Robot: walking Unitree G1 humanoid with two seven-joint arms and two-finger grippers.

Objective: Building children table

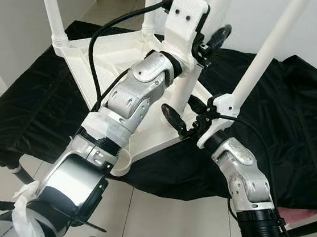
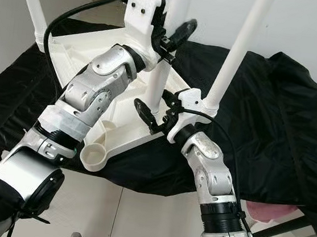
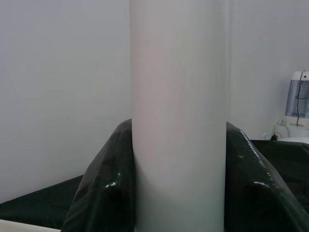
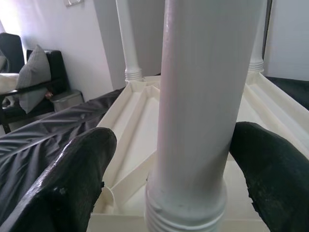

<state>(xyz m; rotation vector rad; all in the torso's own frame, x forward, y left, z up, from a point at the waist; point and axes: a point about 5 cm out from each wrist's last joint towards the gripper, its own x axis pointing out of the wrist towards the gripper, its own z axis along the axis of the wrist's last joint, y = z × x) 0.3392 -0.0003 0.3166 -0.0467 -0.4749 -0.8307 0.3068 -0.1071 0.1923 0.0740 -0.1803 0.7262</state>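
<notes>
Left eye view, table state: the white children's tabletop (image 1: 105, 55) lies upside down on a black cloth (image 1: 295, 128), underside ribs up.
Far-left leg: a white leg (image 1: 50, 4) stands upright in its corner socket; a back leg (image 1: 150, 6) stands beyond it.
Near-left corner: an open round socket (image 2: 94, 158) holds no leg, and it overhangs the cloth's front edge above the floor.
Left gripper: the left gripper (image 3: 178, 193) has both black fingers (image 3: 104, 183) pressed against the middle leg (image 3: 178, 106), clamped on it high up.
Right gripper: the right gripper (image 4: 186, 174) straddles the same leg low, near its threaded collar (image 4: 186, 220); its fingers (image 4: 72, 179) stand just off the tube with gaps either side, holding nothing.
Right leg: another leg (image 1: 268, 48) rises at the right corner.
Progress, as judged: most legs look fitted; the held one is not in a socket yet and the near-left socket is unfilled.
Room: legs crowd both arms; the cloth to the right lies open.
</notes>
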